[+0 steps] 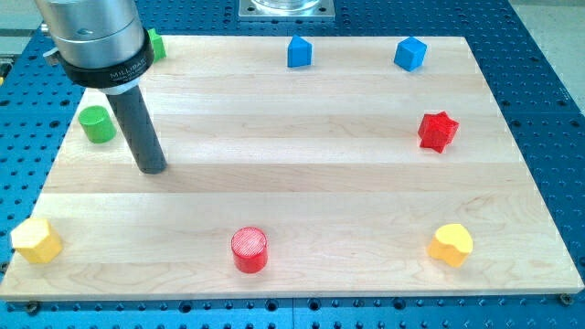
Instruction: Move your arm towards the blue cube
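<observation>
A blue cube (pixel 410 53) sits near the board's top edge at the view's right. A second blue block (pixel 299 51), house-shaped with a peaked top, sits left of it at the top middle. My tip (pixel 153 168) rests on the board at the view's left, far from both blue blocks, below and left of them. A green cylinder (pixel 96 124) stands just left of the rod.
A red star block (pixel 437 131) is at the right. A red cylinder (pixel 249 249) is at the bottom middle. Yellow blocks sit at the bottom left (pixel 36 240) and bottom right (pixel 452 244). Another green block (pixel 155 45) is partly hidden behind the arm at the top left.
</observation>
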### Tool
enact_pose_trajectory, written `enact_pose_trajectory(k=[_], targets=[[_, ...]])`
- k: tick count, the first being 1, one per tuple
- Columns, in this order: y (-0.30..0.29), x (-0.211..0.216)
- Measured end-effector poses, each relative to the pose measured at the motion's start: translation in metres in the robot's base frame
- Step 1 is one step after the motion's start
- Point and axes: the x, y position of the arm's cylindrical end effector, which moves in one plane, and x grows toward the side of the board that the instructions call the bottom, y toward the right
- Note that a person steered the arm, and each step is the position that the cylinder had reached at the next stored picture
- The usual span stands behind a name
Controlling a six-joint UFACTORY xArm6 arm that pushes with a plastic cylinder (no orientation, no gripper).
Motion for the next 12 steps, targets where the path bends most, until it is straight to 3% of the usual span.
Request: enact_pose_trajectory(k=[3,6,8,11,12], targets=[[-0.004,0.000],[0.054,0.038],[0.054,0.038],[0.062,0.023],[0.074,-0.019]])
